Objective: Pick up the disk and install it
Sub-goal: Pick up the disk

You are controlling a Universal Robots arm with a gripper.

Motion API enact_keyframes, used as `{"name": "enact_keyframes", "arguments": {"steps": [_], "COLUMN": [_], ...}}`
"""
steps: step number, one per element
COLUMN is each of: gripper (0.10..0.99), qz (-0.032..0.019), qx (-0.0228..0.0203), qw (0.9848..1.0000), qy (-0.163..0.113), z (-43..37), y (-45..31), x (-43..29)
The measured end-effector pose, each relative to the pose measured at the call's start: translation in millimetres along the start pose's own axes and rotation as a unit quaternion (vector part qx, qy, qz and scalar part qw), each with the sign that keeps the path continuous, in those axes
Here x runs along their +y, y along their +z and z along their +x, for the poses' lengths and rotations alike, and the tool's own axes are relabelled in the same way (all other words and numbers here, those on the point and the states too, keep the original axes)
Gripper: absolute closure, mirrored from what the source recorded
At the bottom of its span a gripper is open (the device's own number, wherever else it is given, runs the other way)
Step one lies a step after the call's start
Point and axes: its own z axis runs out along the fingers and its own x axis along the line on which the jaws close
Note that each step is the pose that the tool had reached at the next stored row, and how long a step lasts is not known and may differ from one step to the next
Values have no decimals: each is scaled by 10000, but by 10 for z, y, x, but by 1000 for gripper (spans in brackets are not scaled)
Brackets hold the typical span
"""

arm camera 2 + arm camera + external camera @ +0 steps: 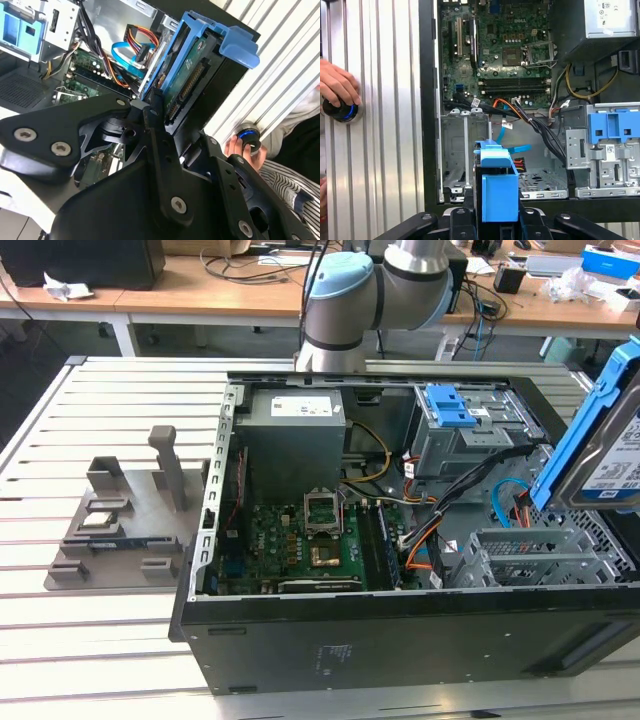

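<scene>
Two black fingers (156, 130) of the gripper (497, 214) press on the disk (603, 445) from either side and hold it in the air (its blue frame and connector edge show between them in the second wrist view). We see it tilted at the exterior view's right, above the open computer case (400, 645) and near the metal drive cage (530, 558), well apart from the motherboard (300, 540) and the grey power supply (295, 430). Outside the case, a person's hand (337, 82) rests on a blue-lit knob (342, 111) on the slatted table (100, 630).
</scene>
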Motion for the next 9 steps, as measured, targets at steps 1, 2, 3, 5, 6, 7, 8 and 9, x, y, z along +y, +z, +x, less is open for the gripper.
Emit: {"name": "enact_keyframes", "arguments": {"steps": [1, 2, 3, 5, 6, 7, 8, 9], "gripper": [725, 725, 725, 725, 725, 725, 725, 725], "qz": [0, 0, 0, 0, 0, 0, 0, 0], "qx": [0, 0, -1, 1, 1, 1, 0, 0], "qw": [10000, 10000, 10000, 10000, 10000, 10000, 10000, 10000], "qy": [0, 0, -1, 0, 0, 0, 0, 0], "z": [21, 44, 53, 66, 70, 74, 78, 83], "y": [5, 15, 23, 37, 42, 48, 55, 67], "x": [9, 17, 18, 21, 21, 21, 22, 25]}}
